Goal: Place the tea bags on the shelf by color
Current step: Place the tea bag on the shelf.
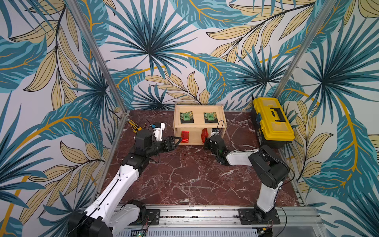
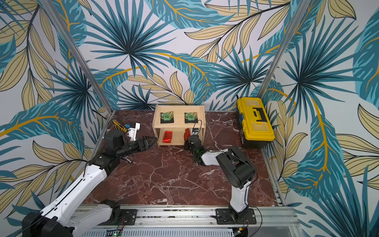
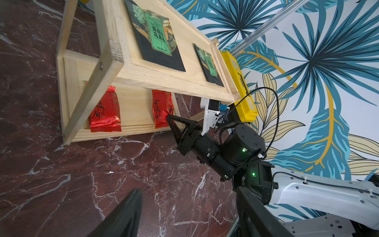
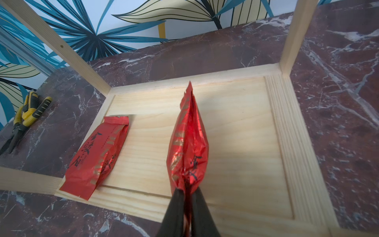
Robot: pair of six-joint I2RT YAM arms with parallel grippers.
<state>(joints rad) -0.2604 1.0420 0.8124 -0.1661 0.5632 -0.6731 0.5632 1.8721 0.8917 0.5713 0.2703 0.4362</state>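
- Marble-patterned surface [image 1: 184, 176], dark red with white veins, carries everything; at its far left corner lie yellow-and-black pliers [image 1: 134, 125].
- Left end effector [image 2: 152, 141] hovers just off the shelf's left front post, jaws spread and holding nothing.
- Pale wooden shelf [image 1: 198, 125] stands at the middle of the surface's far edge, touching the back wall line in both top views.
- On its rimmed top tray, two green-and-gold tea bags lie flat and apart: one toward the left [image 1: 186, 117], one toward the right [image 1: 210, 117].
- Down on the bottom tier, a red tea bag [image 4: 98, 156] lies flat near the left side, its near end overhanging the front rim.
- Beside it to the right, a second red tea bag [image 4: 189, 141] stands on edge over the bottom board, pointing toward the back.
- Right end effector [image 4: 187, 197] is at the shelf's front opening, its two dark fingers [image 4: 176, 207] pinching that upright red tea bag by its near end.
- Yellow toolbox [image 1: 270, 121] with a black handle sits at the surface's far right corner, well apart from the shelf.
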